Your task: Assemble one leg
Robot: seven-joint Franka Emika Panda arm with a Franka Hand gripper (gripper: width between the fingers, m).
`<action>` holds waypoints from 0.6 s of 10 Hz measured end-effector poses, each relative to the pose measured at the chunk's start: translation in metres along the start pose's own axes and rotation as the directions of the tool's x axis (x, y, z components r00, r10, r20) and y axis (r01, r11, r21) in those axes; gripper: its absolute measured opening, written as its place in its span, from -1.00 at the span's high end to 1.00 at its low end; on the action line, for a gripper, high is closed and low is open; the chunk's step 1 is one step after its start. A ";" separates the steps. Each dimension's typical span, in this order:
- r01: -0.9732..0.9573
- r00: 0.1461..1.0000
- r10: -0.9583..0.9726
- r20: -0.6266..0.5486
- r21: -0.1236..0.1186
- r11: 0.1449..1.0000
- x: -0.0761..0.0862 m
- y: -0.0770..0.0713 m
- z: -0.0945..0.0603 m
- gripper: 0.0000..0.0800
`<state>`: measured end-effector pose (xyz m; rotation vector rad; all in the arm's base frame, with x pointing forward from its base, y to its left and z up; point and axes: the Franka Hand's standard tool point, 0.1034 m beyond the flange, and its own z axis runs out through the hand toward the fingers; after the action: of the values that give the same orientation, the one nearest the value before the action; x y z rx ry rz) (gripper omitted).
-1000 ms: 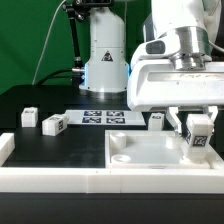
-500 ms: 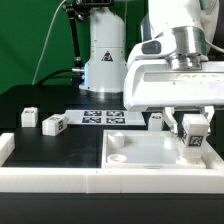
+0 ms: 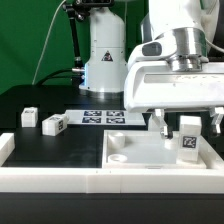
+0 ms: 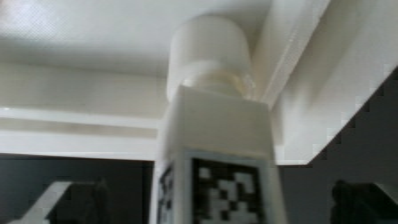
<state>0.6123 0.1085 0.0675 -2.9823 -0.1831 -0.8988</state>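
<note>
The leg [image 3: 188, 137], a small white block with a marker tag, stands upright at the near corner of the large white panel [image 3: 150, 157] on the exterior view's right. My gripper [image 3: 189, 124] is open astride it, with one finger on each side and a gap to each. In the wrist view the leg [image 4: 222, 140] runs up the middle, its rounded end against the panel's corner [image 4: 107, 50]. My gripper [image 4: 214, 208] shows there as two dark fingertips [image 4: 54, 205] well apart from the leg.
Three more legs lie on the black table: two at the exterior view's left [image 3: 29, 117] [image 3: 54, 124] and one behind the panel [image 3: 155, 120]. The marker board [image 3: 105, 117] lies at the back. A white rail [image 3: 60, 180] runs along the front. The arm's base [image 3: 105, 60] stands behind.
The leg has hardly moved on the panel's corner. The fingers, shut on it before, have spread apart and let it go.
</note>
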 end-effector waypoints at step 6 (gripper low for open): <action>-0.004 0.999 0.004 0.036 0.014 1.000 0.004 -0.002 -0.006 -0.62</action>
<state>0.6119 0.1102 0.0742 -2.9865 -0.1836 -0.8401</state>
